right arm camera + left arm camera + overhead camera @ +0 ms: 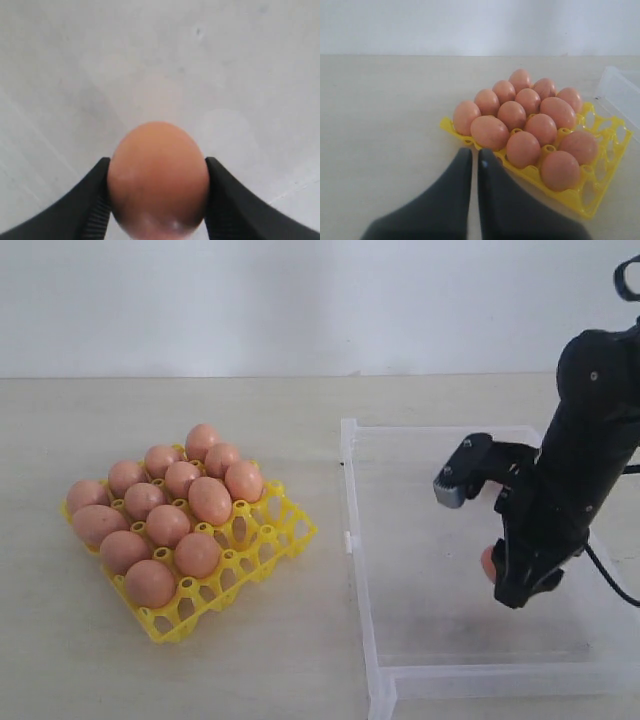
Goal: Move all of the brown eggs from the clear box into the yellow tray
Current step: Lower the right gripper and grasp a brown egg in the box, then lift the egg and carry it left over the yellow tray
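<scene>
Where the right pincer [157, 164] hangs, a brown egg [157, 180] sits between its jaws.

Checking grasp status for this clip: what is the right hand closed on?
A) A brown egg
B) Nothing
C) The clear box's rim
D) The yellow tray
A: the right hand has its fingers pressed against both sides of a brown egg, inside the clear box.

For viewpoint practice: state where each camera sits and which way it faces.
Exterior: off the arms, looking down at yellow tray and clear box; right arm shows.
Left wrist: wrist-mounted, facing the tray; shut left gripper shows.
Right wrist: looking down into the box; right gripper clamps a brown egg.
Shared: exterior and left wrist show the tray.
</scene>
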